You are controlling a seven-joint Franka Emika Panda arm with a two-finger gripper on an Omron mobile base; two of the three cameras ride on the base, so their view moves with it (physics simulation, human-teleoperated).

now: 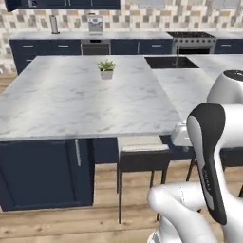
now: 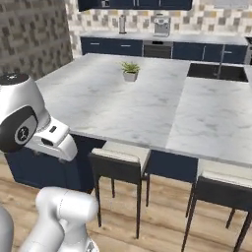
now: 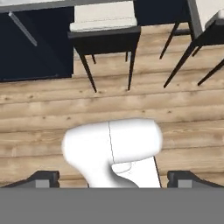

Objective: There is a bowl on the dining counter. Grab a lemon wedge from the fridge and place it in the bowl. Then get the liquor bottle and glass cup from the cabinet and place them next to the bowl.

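The dining counter (image 1: pixel 71 99) (image 2: pixel 108 98) is a wide white marble island right ahead of me. Its dark inset sink (image 1: pixel 170 62) (image 2: pixel 216 72) lies at the far right. My gripper (image 3: pixel 113 179) hangs low in front of the island and points down at the wooden floor. It is open, its two dark fingertips (image 3: pixel 43 178) wide apart with nothing between them. A strip of navy upper cabinet (image 1: pixel 61 4) (image 2: pixel 138 4) runs along the back wall's top edge. The bowl, lemon wedge, fridge, liquor bottle and glass cup are out of view.
A small potted plant (image 1: pixel 106 69) (image 2: pixel 130 71) stands mid-island. Dark stools (image 1: pixel 142 154) (image 2: pixel 120 160) (image 2: pixel 224 184) (image 3: pixel 105 30) are tucked under the near edge. A back counter carries a coffee machine (image 1: pixel 95 24), with a stove (image 1: pixel 192 40) at the right.
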